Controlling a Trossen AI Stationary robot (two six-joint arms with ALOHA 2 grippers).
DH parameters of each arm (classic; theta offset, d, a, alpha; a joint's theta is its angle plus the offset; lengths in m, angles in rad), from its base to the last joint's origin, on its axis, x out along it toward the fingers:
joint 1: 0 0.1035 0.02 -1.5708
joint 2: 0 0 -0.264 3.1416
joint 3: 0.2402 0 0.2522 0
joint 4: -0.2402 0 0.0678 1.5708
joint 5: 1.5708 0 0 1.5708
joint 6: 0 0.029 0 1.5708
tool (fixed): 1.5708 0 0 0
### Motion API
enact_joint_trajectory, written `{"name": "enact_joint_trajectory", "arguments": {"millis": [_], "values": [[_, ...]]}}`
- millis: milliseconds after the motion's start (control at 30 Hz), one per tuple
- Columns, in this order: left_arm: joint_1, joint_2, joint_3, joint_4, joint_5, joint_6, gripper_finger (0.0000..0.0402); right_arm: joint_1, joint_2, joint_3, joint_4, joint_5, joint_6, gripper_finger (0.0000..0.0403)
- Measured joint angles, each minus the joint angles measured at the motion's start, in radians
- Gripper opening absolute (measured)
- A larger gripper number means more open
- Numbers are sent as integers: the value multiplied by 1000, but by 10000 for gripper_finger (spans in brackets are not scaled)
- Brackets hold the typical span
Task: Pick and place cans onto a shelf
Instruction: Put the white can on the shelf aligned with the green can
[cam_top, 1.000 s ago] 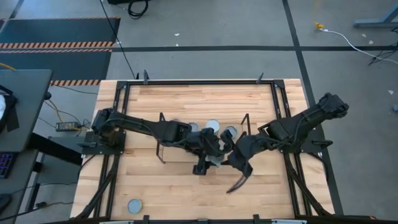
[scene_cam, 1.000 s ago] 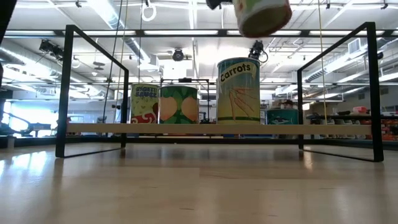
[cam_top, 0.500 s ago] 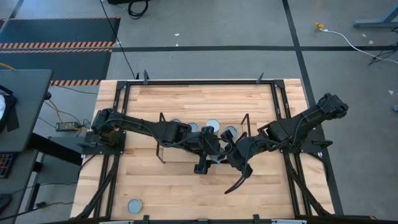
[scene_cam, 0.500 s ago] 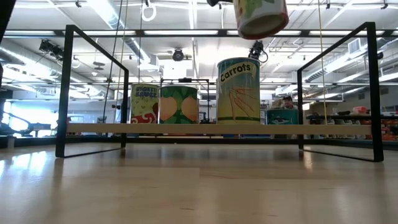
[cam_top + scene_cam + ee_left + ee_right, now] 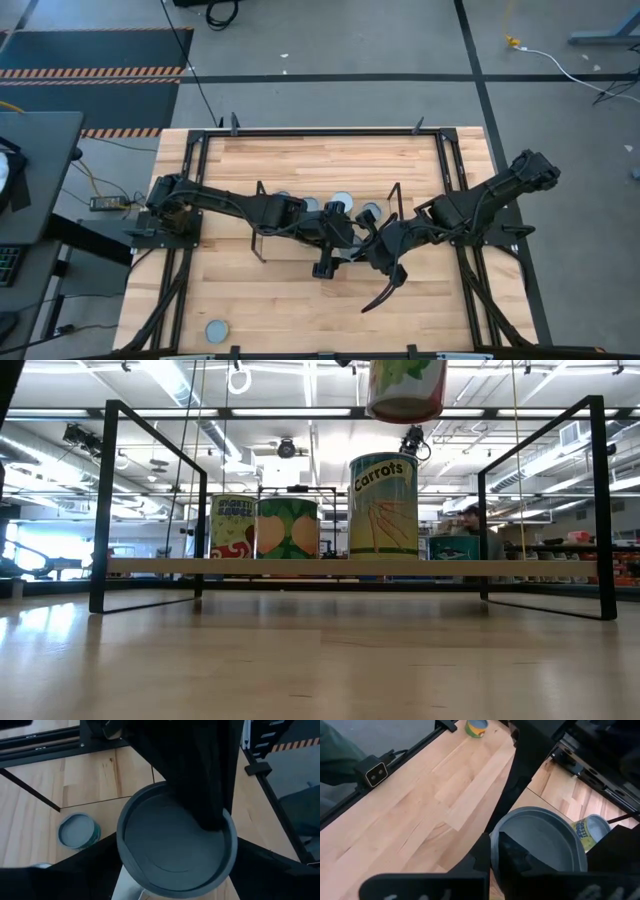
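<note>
Worktop (image 5: 320, 160) of pale wood carries the shelf (image 5: 300, 567) at its middle, with four cans (image 5: 383, 506) standing on it. Both arms meet just near of the shelf. Left hand (image 5: 335, 252) grasps a fifth can (image 5: 405, 388) held high above the shelf; right hand (image 5: 375, 252) beside it is closed on the same can's rim. One more can (image 5: 216, 330) sits alone at the near left.

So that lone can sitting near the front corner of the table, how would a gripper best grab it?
The lone can stands upright, its round top facing up, with bare table on every side. Probably best to come straight down from above and close the fingers across its curved side wall, just below the rim. The flat lid offers nothing to pinch.
</note>
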Motion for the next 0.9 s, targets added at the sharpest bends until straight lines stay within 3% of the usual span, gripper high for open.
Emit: {"name": "enact_joint_trajectory", "arguments": {"millis": [400, 700, 767, 900], "values": [[0, 0, 0, 2, 8, 27, 317, 1, -1, -1, -3, 2, 3, 17], [-10, -1, 0, 7, -4, 47, 278, 0, -2, -1, -2, -1, -1, 17], [-10, -1, 0, 9, -3, 32, 288, 0, -3, -1, -1, -2, -5, 17], [-12, -2, 2, 25, -9, 21, 356, 0, -7, -3, -10, 6, -3, 17]]}}
